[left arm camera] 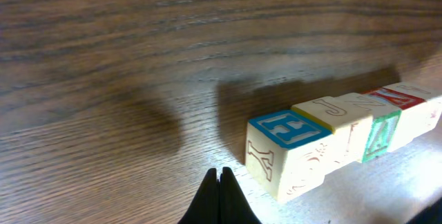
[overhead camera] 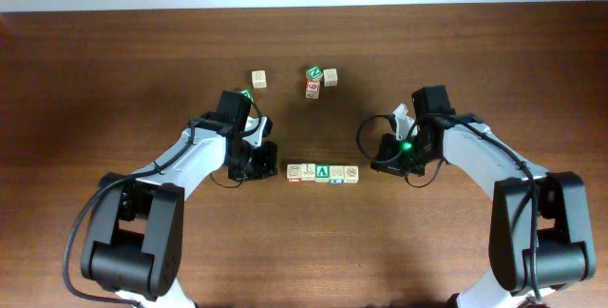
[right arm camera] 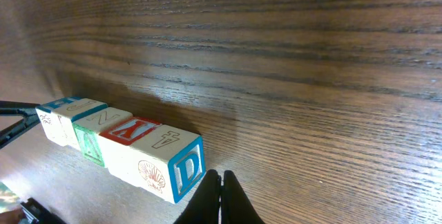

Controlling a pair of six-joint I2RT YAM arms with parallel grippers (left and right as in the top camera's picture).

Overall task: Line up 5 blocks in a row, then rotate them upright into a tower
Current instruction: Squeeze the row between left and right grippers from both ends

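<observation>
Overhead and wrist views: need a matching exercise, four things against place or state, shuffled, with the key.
Things:
1. left gripper
2. right gripper
3. row of five blocks
4. three loose cubes

Places or states:
A. shut, beside the blue "D" block
B. lies between the two grippers
C. far side of the table, apart from the row
D. shut, beside the blue-topped end block

Pairs: 1-D, 2-A, 3-B, 4-C
</observation>
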